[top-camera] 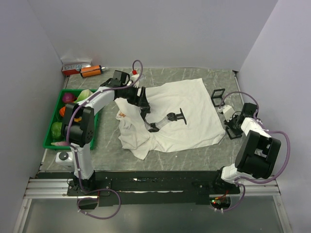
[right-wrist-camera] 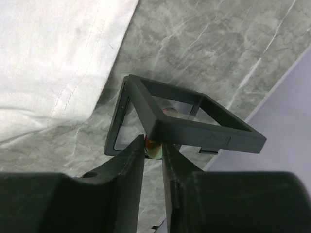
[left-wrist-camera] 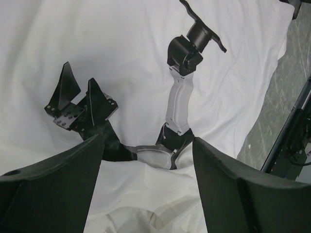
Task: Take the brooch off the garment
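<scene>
The right gripper is almost closed, with only a thin gap between its fingers, and in this gap it pinches a tiny orange-gold piece which I take for the brooch. So the brooch is not on the garment. It sits at the fingertips, over the base of a black frame, and the white cloth edge lies to the left of the gripper and apart from it. The brooch is too small to tell its long axis. Directly at the fingertips stands this square black frame, tilted, with its near corner almost touching the brooch; whether they really touch I cannot tell. In my judgement the removal itself is done, and the coming move is to let go of the brooch and draw back, so the right arm is clearly the one to act. The left gripper is far away over the middle of the garment, its fingers spread wide and holding nothing, with a jointed black holder lying on the cloth just before it. The table is grey and marbled, flat and hard. The room around the right gripper is narrow: the pale wall rises close behind the frame.
</scene>
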Available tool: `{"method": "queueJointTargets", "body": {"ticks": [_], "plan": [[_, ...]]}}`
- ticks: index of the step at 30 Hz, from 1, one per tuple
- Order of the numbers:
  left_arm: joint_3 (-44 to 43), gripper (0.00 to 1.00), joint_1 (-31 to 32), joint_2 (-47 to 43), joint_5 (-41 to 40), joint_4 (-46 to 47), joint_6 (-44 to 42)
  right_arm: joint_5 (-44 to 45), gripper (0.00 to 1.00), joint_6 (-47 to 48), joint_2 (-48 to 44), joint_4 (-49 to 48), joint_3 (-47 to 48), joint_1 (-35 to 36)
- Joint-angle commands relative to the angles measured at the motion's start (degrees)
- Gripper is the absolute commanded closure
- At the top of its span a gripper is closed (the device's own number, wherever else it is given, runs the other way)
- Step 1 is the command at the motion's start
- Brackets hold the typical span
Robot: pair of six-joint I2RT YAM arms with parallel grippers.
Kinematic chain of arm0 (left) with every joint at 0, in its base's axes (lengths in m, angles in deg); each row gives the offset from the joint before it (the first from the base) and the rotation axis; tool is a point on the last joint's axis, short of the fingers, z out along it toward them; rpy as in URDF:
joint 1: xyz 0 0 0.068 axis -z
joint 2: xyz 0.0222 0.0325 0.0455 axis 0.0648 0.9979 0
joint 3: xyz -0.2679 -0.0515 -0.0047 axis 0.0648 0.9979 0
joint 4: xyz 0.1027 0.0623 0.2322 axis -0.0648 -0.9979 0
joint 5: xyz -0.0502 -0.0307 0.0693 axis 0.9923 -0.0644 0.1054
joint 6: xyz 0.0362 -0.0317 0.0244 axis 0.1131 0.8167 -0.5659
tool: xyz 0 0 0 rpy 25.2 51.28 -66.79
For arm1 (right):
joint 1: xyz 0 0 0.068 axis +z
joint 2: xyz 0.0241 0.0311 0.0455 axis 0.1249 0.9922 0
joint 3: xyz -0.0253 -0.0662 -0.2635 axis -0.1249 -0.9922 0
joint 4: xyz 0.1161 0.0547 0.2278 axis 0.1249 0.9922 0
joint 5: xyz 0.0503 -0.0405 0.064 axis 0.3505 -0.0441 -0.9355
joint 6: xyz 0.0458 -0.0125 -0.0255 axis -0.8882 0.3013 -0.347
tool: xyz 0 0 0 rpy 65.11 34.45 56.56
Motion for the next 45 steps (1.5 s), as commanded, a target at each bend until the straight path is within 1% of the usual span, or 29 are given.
{"method": "queueJointTargets", "body": {"ticks": [1, 6, 8, 10, 12, 13, 15, 16, 17, 18, 20, 21, 23, 24, 25, 26, 27, 28, 30, 31, 32, 33, 34, 35, 36, 37, 39, 43, 45], "plan": [[-0.27, 0.21, 0.59, -2.6, 1.33, 0.54, -0.53, -1.01, 0.71, -0.71, -4.15, 2.3, 0.36, -0.62], [-0.36, 0.2, 0.59, -2.69, 1.68, 0.54, -0.44, -3.38, 0.62, -4.13, -7.5, 7.48, 2.64, -0.54], [-0.36, 0.2, 0.68, -3.13, 1.68, 0.46, -0.53, -4.96, 0.62, -5.45, -8.9, 12.12, 4.39, -0.54], [-0.27, 0.19, 0.59, -3.21, 1.42, 0.37, -0.53, -6.8, 0.61, -6.77, -11.09, 14.43, 5.1, -0.54], [-0.27, 0.18, 0.59, -3.57, -0.94, -0.15, -0.96, -8.12, 0.61, -8.88, -12.59, 19.7, 6.77, -0.54], [-0.27, 0.18, 0.59, -3.83, -2.35, -0.51, -1.23, -10.74, 0.61, -9.49, -14.6, 21.89, 7.39, -0.45], [-0.01, 0.19, -0.02, -4.97, -7.43, -1.91, -3.77, -13.92, 0.6, -11.25, -16.89, 26.89, 8.71, 0.43], [0.25, 0.19, -0.28, -5.41, -9.55, -2.35, -4.39, -16.28, 0.59, -11.6, -19.08, 28.14, 8.97, 1.56], [0.34, 0.19, -0.81, -6.28, -11.31, -3.4, -5.27, -16.65, 0.58, -12.56, -20.23, 28.85, 9.15, 2.79], [0.52, 0.18, -1.86, -6.73, -14.55, -3.85, -5.54, -16.31, 0.54, -13.79, -21.46, 27.38, 8.72, 6.72], [0.87, 0.18, -3.09, -7.43, -17.47, -4.72, -5.45, -15.08, 0.49, -16.16, -25.24, 23.78, 6.88, 11.39], [1.13, 0.17, -4.32, -7.43, -20.61, -5.42, -5.19, -14.81, 0.46, -16.53, -26.47, 20.28, 6.43, 17.25], [1.31, 0.16, -5.38, -6.82, -23.09, -6.57, -5.1, -14.2, 0.44, -18.54, -26.05, 16.65, 6.51, 22.9], [1.31, 0.16, -6.08, -6.21, -24.32, -7.97, -5.1, -14.46, 0.44, -19.33, -23.87, 15.51, 7.04, 25.37], [0.87, 0.17, -6.35, -4.72, -26.6, -8.94, -5.1, -14.9, 0.44, -20.3, -22.02, 13.58, 8.96, 29.83], [0.35, 0.17, -6.79, -3.84, -27.49, -10.34, -5.19, -15.42, 0.44, -22.14, -20.09, 12.95, 10.37, 31.53], [-0.88, 0.18, -6.88, -2.96, -28.2, -12.7, -5.19, -15.95, 0.44, -23.11, -15.98, 11.99, 11.69, 33.11], [-1.24, 0.19, -7.05, -1.73, -29.51, -13.42, -5.36, -16.3, 0.44, -24.16, -14.29, 9.02, 13.44, 36.0], [-0.72, 0.19, -7.49, -1.54, -31.01, -13.52, -5.36, -16.57, 0.44, -25.84, -10.25, 4.88, 14.42, 38.74], [-0.45, 0.2, -7.76, -1.55, -31.89, -12.73, -5.45, -16.4, 0.44, -26.02, -8.75, 1.99, 15.64, 41.27], [-0.19, 0.2, -8.28, -1.46, -32.24, -12.55, -5.36, -16.39, 0.44, -25.85, -6.99, 1.35, 16.79, 42.78], [-0.53, 0.2, -8.46, -1.28, -32.51, -12.38, -5.19, -16.39, 0.45, -25.93, -3.06, 0.91, 18.1, 44.01], [-0.97, 0.21, -8.64, -0.32, -32.68, -12.46, -4.75, -16.48, 0.45, -26.28, -0.93, 0.3, 20.9, 45.07], [-1.5, 0.21, -8.99, 0.38, -32.6, -12.55, -4.66, -16.57, 0.45, -28.03, 1.27, -0.93, 22.58, 47.17], [-2.81, 0.21, -9.08, 1.17, -32.68, -12.55, -4.57, -16.74, 0.45, -29.17, 5.64, -1.55, 24.25, 47.88], [-3.69, 0.21, -9.16, 2.83, -32.86, -12.99, -4.22, -16.83, 0.45, -31.01, 7.77, -1.82, 27.92, 48.94], [-6.5, 0.21, -9.43, 4.69, -32.51, -13.17, -3.87, -16.4, 0.45, -31.73, 13.29, -3.22, 31.11, 51.84], [-10.72, 0.25, -9.6, 9.86, -31.02, -13.17, -4.13, -14.99, 0.45, -32.26, 19.21, -4.28, 37.26, 55.88], [-14.05, 0.3, -9.6, 12.07, -30.14, -13.69, -4.22, -14.55, 0.45, -33.14, 20.7, -4.72, 38.15, 57.2]]}}
